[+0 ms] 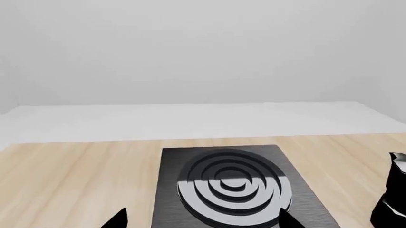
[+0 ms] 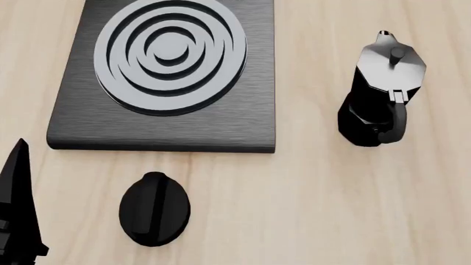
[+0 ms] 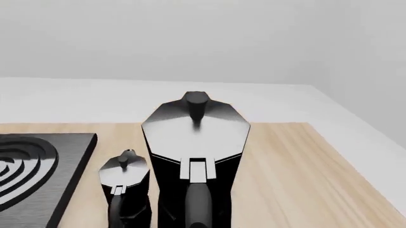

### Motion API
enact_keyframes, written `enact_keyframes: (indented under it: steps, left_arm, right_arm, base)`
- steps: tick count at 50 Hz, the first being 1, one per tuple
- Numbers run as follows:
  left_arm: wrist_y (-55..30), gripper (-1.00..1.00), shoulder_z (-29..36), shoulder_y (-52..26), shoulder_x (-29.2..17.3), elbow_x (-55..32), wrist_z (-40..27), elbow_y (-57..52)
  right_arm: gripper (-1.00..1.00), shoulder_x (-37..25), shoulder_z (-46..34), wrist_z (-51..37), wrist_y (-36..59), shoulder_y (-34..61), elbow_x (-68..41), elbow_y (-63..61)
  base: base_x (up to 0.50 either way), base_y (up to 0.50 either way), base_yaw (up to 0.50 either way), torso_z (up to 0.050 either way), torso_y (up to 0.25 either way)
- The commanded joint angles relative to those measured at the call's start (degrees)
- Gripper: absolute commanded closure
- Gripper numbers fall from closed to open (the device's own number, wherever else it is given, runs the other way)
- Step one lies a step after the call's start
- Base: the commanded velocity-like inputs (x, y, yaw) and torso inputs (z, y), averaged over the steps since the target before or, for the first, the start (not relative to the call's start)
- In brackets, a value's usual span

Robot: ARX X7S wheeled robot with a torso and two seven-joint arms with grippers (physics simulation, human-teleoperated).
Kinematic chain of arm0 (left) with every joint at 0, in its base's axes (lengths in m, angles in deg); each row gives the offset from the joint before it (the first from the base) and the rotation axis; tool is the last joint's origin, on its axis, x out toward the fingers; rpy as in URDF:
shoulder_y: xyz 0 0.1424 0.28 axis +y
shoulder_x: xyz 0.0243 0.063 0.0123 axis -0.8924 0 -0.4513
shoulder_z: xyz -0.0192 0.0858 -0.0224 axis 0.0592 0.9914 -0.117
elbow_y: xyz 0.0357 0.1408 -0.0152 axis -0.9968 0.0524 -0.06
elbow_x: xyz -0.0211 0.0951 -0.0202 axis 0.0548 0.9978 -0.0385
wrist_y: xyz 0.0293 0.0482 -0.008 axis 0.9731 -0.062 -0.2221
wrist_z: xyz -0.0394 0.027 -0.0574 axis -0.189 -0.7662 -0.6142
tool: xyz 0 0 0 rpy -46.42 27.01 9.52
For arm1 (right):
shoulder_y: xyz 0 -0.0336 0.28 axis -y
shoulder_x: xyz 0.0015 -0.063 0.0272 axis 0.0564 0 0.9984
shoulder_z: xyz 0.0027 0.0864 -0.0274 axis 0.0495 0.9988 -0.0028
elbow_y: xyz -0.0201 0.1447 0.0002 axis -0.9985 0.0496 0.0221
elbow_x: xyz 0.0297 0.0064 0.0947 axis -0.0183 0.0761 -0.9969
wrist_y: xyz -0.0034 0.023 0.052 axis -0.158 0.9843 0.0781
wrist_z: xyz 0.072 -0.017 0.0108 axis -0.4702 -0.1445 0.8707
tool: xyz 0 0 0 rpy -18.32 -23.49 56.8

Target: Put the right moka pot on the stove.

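Note:
The right moka pot (image 3: pixel 195 156), black with a silvery lid and knob, fills the right wrist view close up, handle toward the camera. My right gripper's fingers do not stand out against its black body. It is out of the head view. The stove (image 2: pixel 165 118) is a black slab with a ringed burner (image 2: pixel 171 49). My left gripper (image 1: pixel 201 221) is open, its tips either side of the stove's (image 1: pixel 304 190) near edge, holding nothing. One of its black fingers (image 2: pixel 19 204) shows at the left edge of the head view.
A second, identical moka pot (image 2: pixel 379 94) stands upright on the wooden table (image 2: pixel 309 210) just right of the stove; this other pot (image 3: pixel 123 190) is beyond the right one, and it (image 1: pixel 393 194) is at the frame's edge. A black oval knob (image 2: pixel 154 208) lies before the stove.

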Motion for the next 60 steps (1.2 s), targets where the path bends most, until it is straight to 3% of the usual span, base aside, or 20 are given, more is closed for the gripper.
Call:
enact_keyframes:
  steps: [1,19,36,53,60]
  left_arm:
    - [0.53,-1.00,0.20,0.25,-0.15,0.65,0.26,0.07]
    - [0.85,-1.00,0.72,0.17,-0.05,0.99,0.62,0.42]
    - [0.84,-1.00,0.99,-0.30,-0.35,0.66,0.45,0.10]
    - [0.96,-1.00,1.47,-0.34,-0.60,1.04,-0.21,-0.62]
    - [1.17,-1.00,1.59,-0.58,-0.75,0.66,-0.24,-0.60]
  right_arm:
    - [1.00,-0.20,7.87,-2.81,1.06,-2.69,-6.86,-3.90]
    - [1.00,-0.55,10.83,-6.30,-0.60,-4.56,-15.09,-7.86]
    - [1.00,1.05,0.36,-6.85,-1.76,-0.13,-14.03,-11.73]
    - [1.00,4.35,-6.01,-19.32,11.81,19.46,-32.58,-11.92]
    - [1.00,6.93,-11.44,-22.24,14.44,24.45,-33.43,-11.69]
  base:
    - [0.00,0.00,0.00,0.000,0.000]
    - [0.00,0.00,0.00,0.000,0.001]
    - [0.00,0.00,0.00,0.001,0.001]
    - [0.00,0.00,0.00,0.000,0.001]
    - [0.00,0.00,0.00,0.000,0.000]
